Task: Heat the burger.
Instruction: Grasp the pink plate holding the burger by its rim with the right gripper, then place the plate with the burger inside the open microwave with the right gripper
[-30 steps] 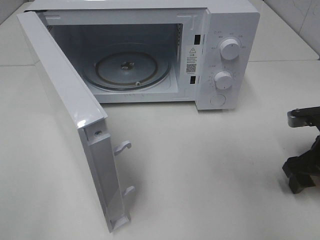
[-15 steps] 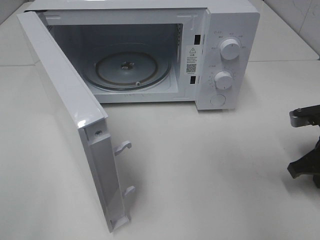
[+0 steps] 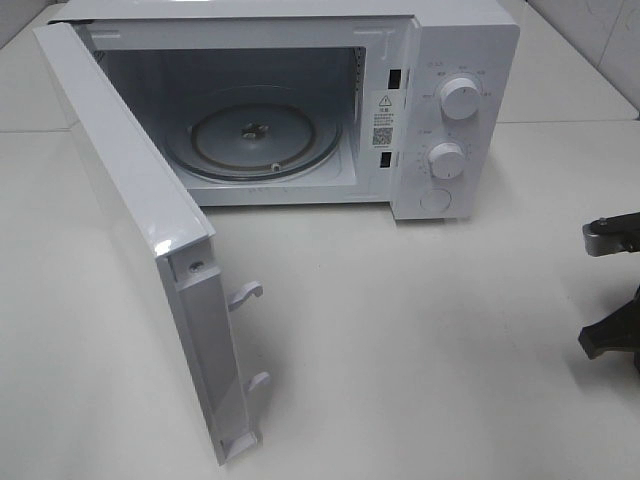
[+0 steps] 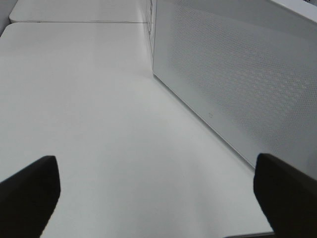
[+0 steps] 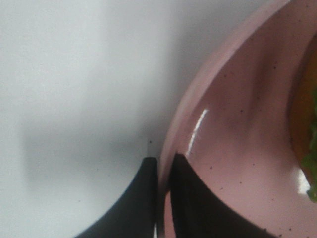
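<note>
The right wrist view shows a sliver of the burger (image 5: pixel 307 124), orange bun and green lettuce, lying on a pink plate (image 5: pixel 237 129). My right gripper (image 5: pixel 163 191) is shut on the plate's rim, one dark finger (image 5: pixel 131 208) outside and the other (image 5: pixel 203 208) on the inside. In the exterior high view only part of the right arm (image 3: pixel 612 300) shows at the right edge; burger and plate are out of frame there. My left gripper (image 4: pixel 158 198) is open with nothing between its fingertips (image 4: pixel 29 193), low over the table beside the microwave door.
A white microwave (image 3: pixel 450 110) stands at the back with its door (image 3: pixel 140 230) swung wide open to the left. Its glass turntable (image 3: pixel 252 138) is bare. The door's perforated outer face (image 4: pixel 237 84) rises close to the left gripper.
The right arm has slid a little further toward the right edge of the exterior view, and its jaws have shut. The microwave and its door have not moved.
</note>
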Controlling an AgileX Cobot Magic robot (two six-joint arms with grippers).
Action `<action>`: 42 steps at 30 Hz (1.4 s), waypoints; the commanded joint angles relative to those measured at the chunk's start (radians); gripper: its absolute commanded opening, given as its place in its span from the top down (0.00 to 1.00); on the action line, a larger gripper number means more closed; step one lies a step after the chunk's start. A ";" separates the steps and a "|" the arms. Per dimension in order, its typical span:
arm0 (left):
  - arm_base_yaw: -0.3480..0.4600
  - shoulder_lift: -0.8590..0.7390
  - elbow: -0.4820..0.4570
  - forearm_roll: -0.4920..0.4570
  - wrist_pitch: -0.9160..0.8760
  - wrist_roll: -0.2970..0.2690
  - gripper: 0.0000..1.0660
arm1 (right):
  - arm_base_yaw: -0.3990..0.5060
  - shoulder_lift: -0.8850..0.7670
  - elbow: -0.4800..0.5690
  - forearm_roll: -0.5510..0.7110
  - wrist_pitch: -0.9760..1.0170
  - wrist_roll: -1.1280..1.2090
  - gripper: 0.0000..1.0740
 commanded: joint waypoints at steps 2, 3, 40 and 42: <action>0.000 -0.011 0.000 0.002 -0.014 0.000 0.08 | 0.037 -0.038 0.010 -0.019 0.040 0.046 1.00; 0.000 -0.011 0.000 0.002 -0.014 0.000 0.08 | 0.057 -0.043 0.010 -0.042 0.053 0.067 1.00; 0.000 -0.011 0.000 0.002 -0.014 0.000 0.08 | 0.312 -0.094 0.010 -0.446 0.158 0.506 1.00; 0.000 -0.011 0.000 0.002 -0.014 0.000 0.08 | 0.312 -0.122 0.010 -0.476 0.166 0.527 1.00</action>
